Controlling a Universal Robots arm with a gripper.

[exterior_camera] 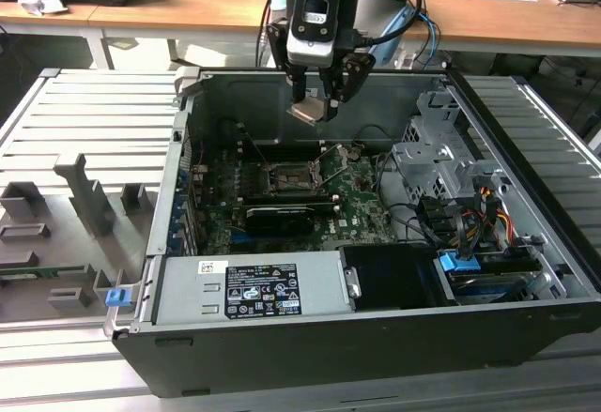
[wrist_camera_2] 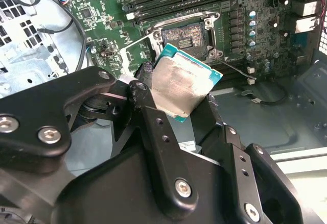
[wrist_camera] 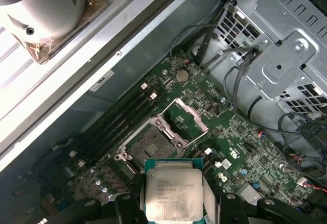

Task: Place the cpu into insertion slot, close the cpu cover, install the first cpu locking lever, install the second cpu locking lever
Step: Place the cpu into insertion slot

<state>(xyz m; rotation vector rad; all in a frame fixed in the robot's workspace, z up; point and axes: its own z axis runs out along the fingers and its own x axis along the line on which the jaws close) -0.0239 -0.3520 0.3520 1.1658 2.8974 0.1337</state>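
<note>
The gripper [exterior_camera: 317, 102] hangs upright above the slot [exterior_camera: 285, 179], clamped on the tilted cpu [exterior_camera: 308, 112]. The cover [wrist_camera: 187, 113] stands raised; the first wrist view cuts off one cpu edge.

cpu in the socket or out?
Out. The gripper holds the cpu in the air; the insertion slot below is empty, cpu cover swung open.

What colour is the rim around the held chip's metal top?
Teal-green, around the dull silver-grey top of the small square chip; clearest in the second wrist view.
</note>
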